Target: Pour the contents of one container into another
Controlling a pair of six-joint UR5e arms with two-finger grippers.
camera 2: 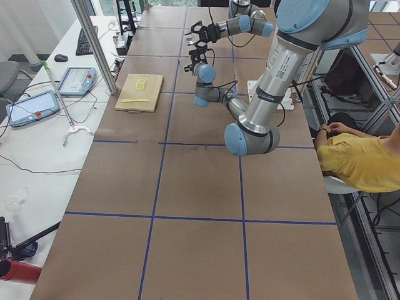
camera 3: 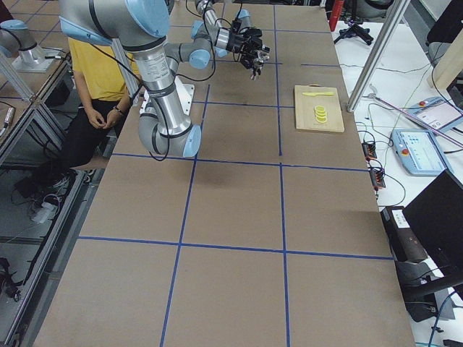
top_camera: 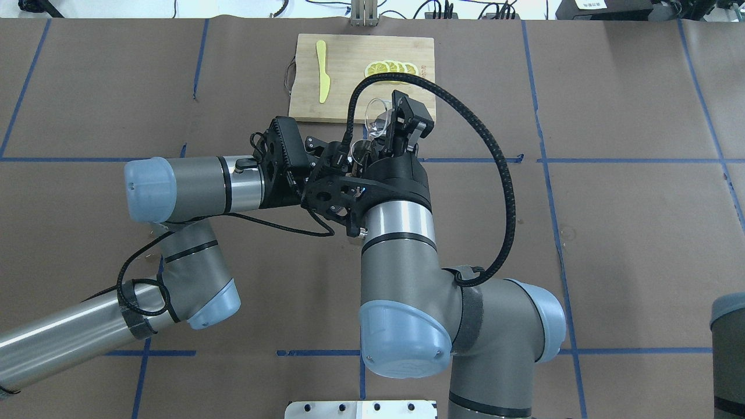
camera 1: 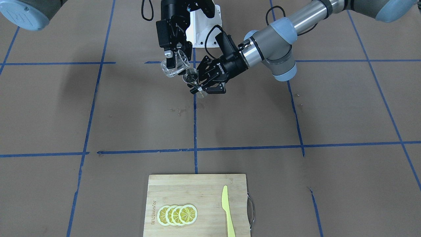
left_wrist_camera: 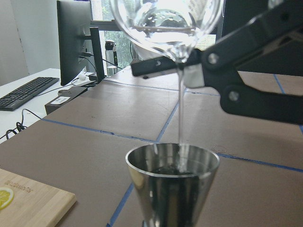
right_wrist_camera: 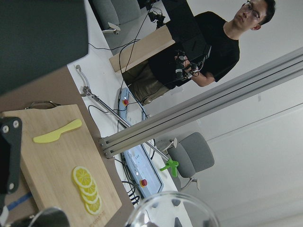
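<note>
Holds the clear glass cup (camera 1: 171, 67) tipped lip-down in the right gripper (camera 1: 173, 61), jaws clamped on its wall, in the air above the brown table (camera 1: 131, 115) on the robot's side. Grips the steel jigger (camera 1: 194, 84) at its narrow waist with the left gripper (camera 1: 197, 88), jaws pinched tight around it, mouth up just under the cup's lip (seen from the left wrist, a thin clear stream (left_wrist_camera: 181, 118) runs into the upper cone). Well apart, at the far edge: a wooden cutting board (camera 1: 197, 191) bearing lemon slices (camera 1: 177, 214) and a yellow knife (camera 1: 227, 210).
</note>
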